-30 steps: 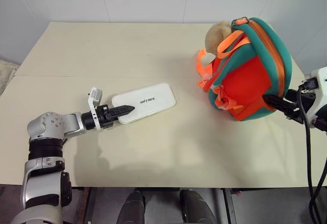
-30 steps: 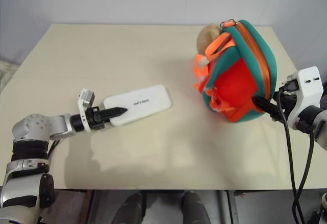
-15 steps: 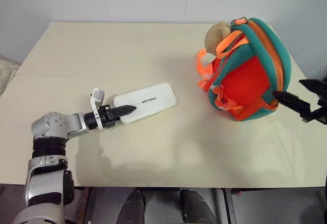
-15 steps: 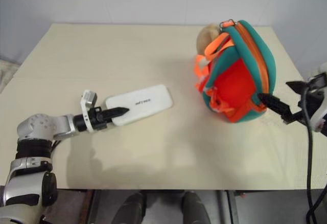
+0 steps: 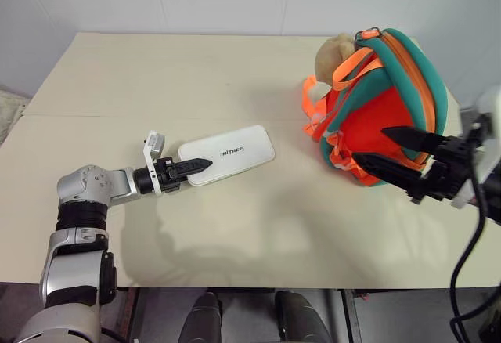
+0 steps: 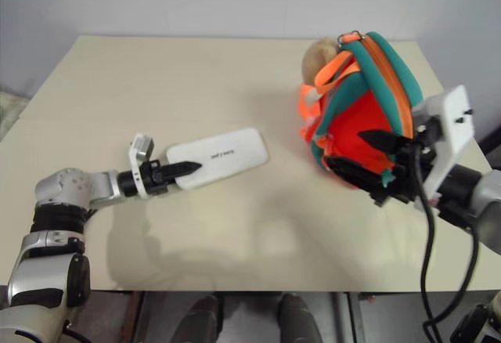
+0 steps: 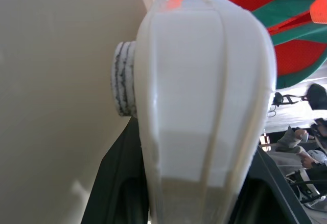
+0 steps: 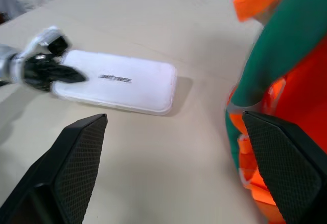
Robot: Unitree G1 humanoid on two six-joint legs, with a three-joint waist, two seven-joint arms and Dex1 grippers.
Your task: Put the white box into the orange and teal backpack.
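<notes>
A pale beige desk [image 5: 258,233] stands against white wall panels, and everything I am working with sits on it. The white box [image 5: 227,154] lies flat a little toward nine o'clock from the desk's middle, its small dark lettering facing up. My left end effector [image 5: 197,165] is clamped on the box's near short end, one black finger over the top face and the other beneath; my left wrist view looks straight along the box's white edge held between the fingers. The box rests on the desk, not lifted as far as I can tell.

The orange and teal backpack [image 5: 391,100] stands upright at about two o'clock, well apart from the box, with its beige plush piece [image 5: 335,52] at the far upper side and orange straps [image 5: 317,120] hanging toward the box. The orange zipper line along the top looks closed from here; I see no opening for the box.

My right end effector [image 5: 391,151] hovers in front of the backpack's orange panel with its fingers spread wide, holding nothing.

By my judgement the task is at an early stage: the box is gripped, but the backpack must be opened and the box carried across and slid inside.
</notes>
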